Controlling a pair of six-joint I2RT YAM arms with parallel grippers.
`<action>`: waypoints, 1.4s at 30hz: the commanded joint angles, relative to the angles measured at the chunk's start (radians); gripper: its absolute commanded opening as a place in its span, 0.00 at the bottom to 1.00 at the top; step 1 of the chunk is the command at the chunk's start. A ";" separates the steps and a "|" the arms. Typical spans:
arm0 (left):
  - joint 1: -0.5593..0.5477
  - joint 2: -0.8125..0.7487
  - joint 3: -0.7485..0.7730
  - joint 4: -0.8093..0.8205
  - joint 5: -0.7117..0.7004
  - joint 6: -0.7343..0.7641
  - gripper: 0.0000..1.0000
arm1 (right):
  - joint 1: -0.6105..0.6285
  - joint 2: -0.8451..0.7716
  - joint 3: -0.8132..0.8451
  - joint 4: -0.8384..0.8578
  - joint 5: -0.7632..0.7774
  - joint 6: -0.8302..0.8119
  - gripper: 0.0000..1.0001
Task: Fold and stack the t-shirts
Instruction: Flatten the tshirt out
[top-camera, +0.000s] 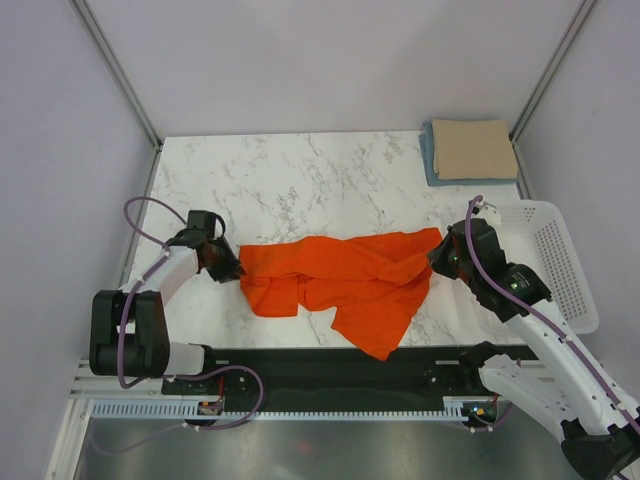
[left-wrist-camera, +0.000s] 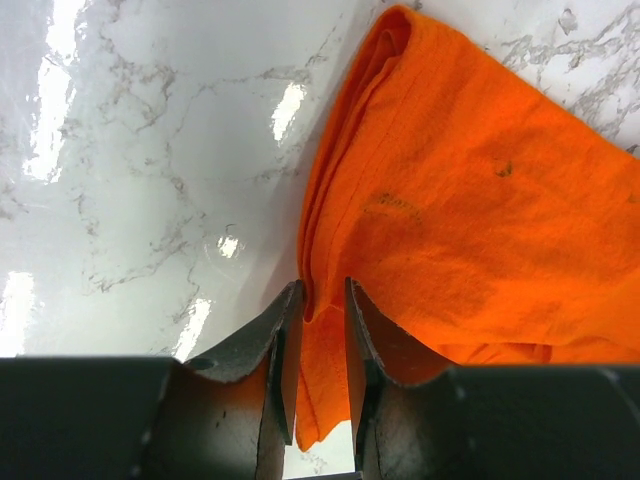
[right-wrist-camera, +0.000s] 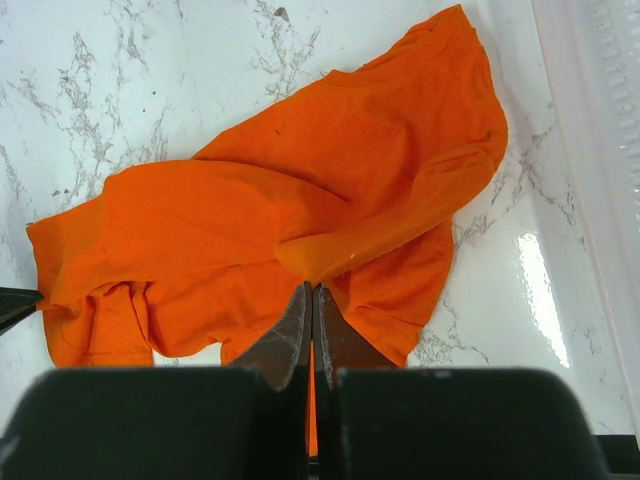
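T-shirt (top-camera: 345, 280) between left claw (top-camera: 232, 272) and right claw (top-camera: 437, 258); stack (top-camera: 470, 150) behind basket (top-camera: 565, 270)

Table (top-camera: 300, 170): white marble-pattern top with grey veining, glossy, showing bright reflections in the wrist views.
Basket (top-camera: 560, 250): white plastic, perforated walls, standing at the table's right edge.
Base plate (top-camera: 330, 370): black strip along the table's near edge.
Cable duct (top-camera: 300, 410): white, slotted, just in front of the plate.
Frame posts (top-camera: 115, 65): grey metal, slanting at the back corners.
Walls (top-camera: 330, 60): plain pale grey.
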 joint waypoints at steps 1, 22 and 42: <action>-0.010 -0.031 0.017 0.024 -0.017 -0.012 0.30 | -0.004 -0.012 -0.004 0.030 -0.003 -0.005 0.00; -0.031 -0.012 0.027 0.024 -0.020 -0.012 0.13 | -0.003 -0.028 -0.008 0.028 -0.003 -0.003 0.00; -0.039 -0.023 0.034 0.011 0.012 -0.008 0.09 | -0.004 -0.028 -0.008 0.030 -0.001 -0.005 0.00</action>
